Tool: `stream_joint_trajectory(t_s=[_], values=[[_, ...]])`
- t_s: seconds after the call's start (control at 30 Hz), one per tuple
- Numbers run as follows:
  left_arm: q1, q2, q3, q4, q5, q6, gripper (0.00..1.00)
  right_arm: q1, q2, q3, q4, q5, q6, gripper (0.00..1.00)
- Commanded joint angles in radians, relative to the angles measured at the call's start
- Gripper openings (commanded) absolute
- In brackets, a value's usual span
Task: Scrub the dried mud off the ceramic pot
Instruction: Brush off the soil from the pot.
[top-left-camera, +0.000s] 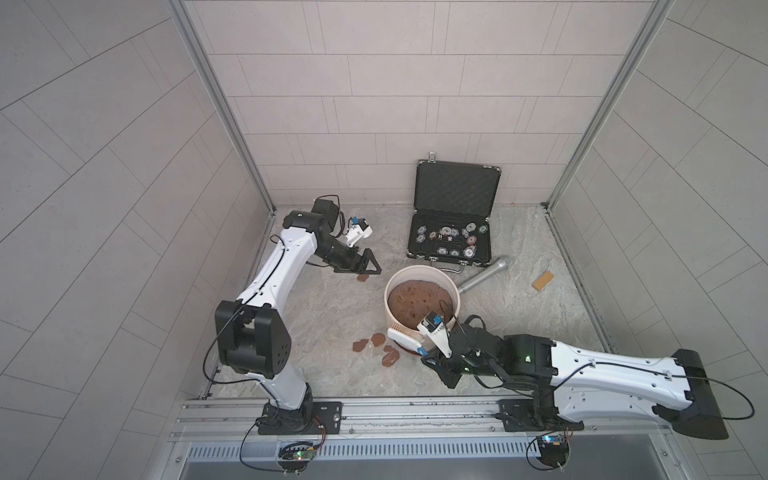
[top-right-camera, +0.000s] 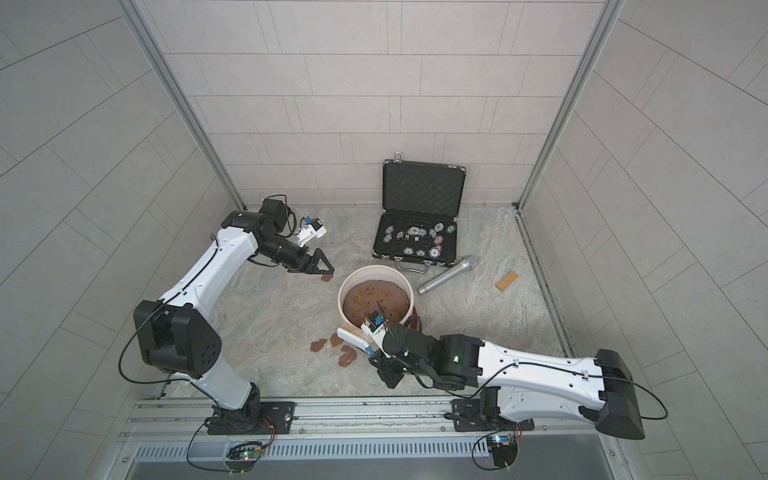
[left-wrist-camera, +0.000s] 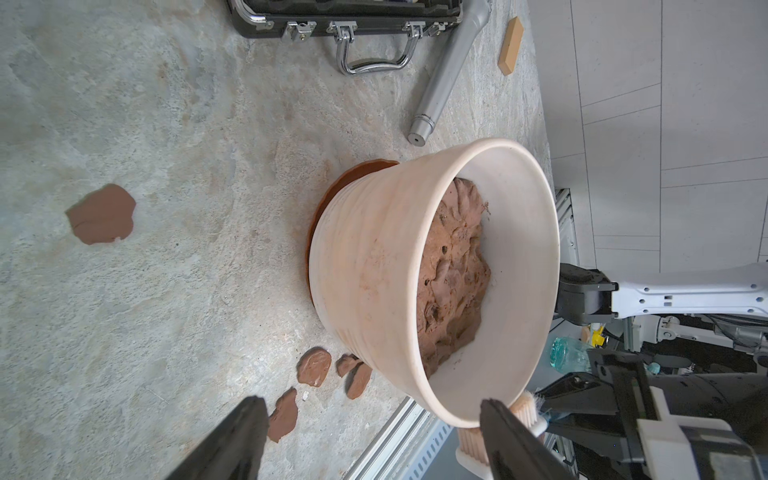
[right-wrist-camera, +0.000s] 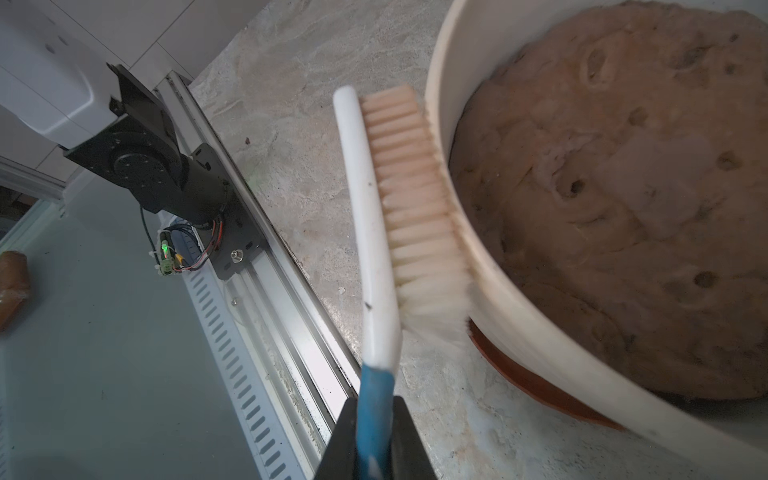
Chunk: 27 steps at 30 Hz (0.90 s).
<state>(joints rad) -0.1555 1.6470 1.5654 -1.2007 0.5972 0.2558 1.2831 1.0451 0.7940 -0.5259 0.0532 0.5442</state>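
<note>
The cream ribbed ceramic pot (top-left-camera: 419, 269) (top-right-camera: 374, 269) (left-wrist-camera: 365, 270) (right-wrist-camera: 440, 104) stands mid-table on a reddish-brown saucer (left-wrist-camera: 357, 170), filled with a brown soil mound. My right gripper (top-left-camera: 430, 359) (top-right-camera: 376, 357) (right-wrist-camera: 374, 440) is shut on the blue handle of a white brush (top-left-camera: 405, 337) (right-wrist-camera: 374, 208), whose cream bristles press the pot's near outer wall. Flat brown blobs of dried mud (top-left-camera: 377, 339) (top-right-camera: 346, 357) (left-wrist-camera: 314, 365) lie on the table beside the pot. My left gripper (top-left-camera: 372, 262) (top-right-camera: 326, 262) (left-wrist-camera: 370, 409) hangs open and empty at the far left, over another blob (top-left-camera: 363, 277) (left-wrist-camera: 102, 214).
An open black case of poker chips (top-left-camera: 453, 241) stands behind the pot. A silver microphone (top-left-camera: 484, 276) lies to the pot's right, with a small wooden block (top-left-camera: 543, 281) near the right edge. A metal rail (top-left-camera: 374, 409) runs along the table's front.
</note>
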Motion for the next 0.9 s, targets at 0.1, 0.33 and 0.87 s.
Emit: stream_joint_trajectory(t_s=[0.1, 0.33, 0.87], values=[[0.026, -0.054, -0.056, 0.022, 0.024, -0.006, 0.83, -0.010, 0.012, -0.084, -0.061, 0.088, 0.085, 0.00], [0.033, -0.054, -0.062, 0.024, 0.030, -0.009, 0.83, 0.029, -0.066, -0.312, 0.052, 0.015, 0.183, 0.00], [0.105, -0.044, -0.050, 0.045, -0.004, -0.047, 0.83, -0.001, -0.325, -0.028, -0.027, 0.102, 0.006, 0.00]])
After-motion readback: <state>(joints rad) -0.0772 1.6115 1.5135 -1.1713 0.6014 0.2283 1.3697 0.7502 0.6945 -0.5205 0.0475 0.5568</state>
